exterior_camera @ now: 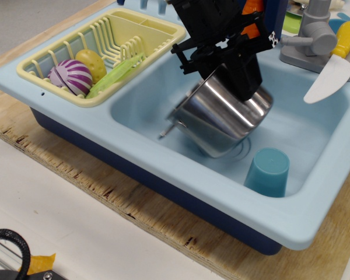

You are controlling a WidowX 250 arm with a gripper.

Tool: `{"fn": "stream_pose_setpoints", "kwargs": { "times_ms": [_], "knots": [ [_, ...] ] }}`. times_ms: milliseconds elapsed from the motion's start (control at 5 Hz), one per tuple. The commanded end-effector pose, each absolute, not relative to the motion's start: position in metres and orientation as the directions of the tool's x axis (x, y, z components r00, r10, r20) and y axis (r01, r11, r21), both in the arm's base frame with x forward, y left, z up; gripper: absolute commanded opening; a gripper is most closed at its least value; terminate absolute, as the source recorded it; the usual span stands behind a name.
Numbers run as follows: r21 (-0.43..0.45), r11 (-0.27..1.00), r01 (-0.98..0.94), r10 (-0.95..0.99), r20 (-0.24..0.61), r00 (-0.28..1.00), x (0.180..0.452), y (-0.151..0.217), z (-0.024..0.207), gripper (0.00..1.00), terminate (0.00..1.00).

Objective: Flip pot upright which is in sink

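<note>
The black robot gripper (224,73) was clamped on the rim of the shiny stainless-steel cylindrical pot (219,119). The pot leaned tilted in the light blue plastic sink (163,169), near a small teal plastic cup (267,171).

Pot (219,119) mirror-glossy steel; sink (163,169) smooth matt plastic; board (99,186) rough raw plywood; hand (224,55) matt black.

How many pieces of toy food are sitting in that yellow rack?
3: a purple striped vegetable at the near-left end, a potato behind it, and a green pod lying alongside. Others may be hidden.
</note>
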State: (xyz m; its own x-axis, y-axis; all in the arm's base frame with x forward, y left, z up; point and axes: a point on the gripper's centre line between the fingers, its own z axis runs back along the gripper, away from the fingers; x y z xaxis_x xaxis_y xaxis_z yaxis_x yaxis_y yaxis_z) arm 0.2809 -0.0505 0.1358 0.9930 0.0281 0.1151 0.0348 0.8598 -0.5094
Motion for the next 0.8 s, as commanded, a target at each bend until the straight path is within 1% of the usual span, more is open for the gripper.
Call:
{"fn": "stream_pose_setpoints", "kwargs": {
  "times_ms": [0, 200, 400, 600],
  "knots": [
    [-0.363, 0.918, 0.157, -0.094, 0.184, 0.978, 0.284, -0.054, 0.153, 0.0, 0.0],
    [-0.369, 0.912, 0.177, -0.111, 0.192, 0.975, 0.284, -0.064, 0.154, 0.0, 0.0],
    [-0.408, 0.899, 0.161, -0.097, 0.173, 0.98, 0.279, -0.074, 0.155, 1.0, 0.0],
    [-0.408, 0.899, 0.161, -0.097, 0.173, 0.98, 0.279, -0.074, 0.155, 1.0, 0.0]
  ]
}}
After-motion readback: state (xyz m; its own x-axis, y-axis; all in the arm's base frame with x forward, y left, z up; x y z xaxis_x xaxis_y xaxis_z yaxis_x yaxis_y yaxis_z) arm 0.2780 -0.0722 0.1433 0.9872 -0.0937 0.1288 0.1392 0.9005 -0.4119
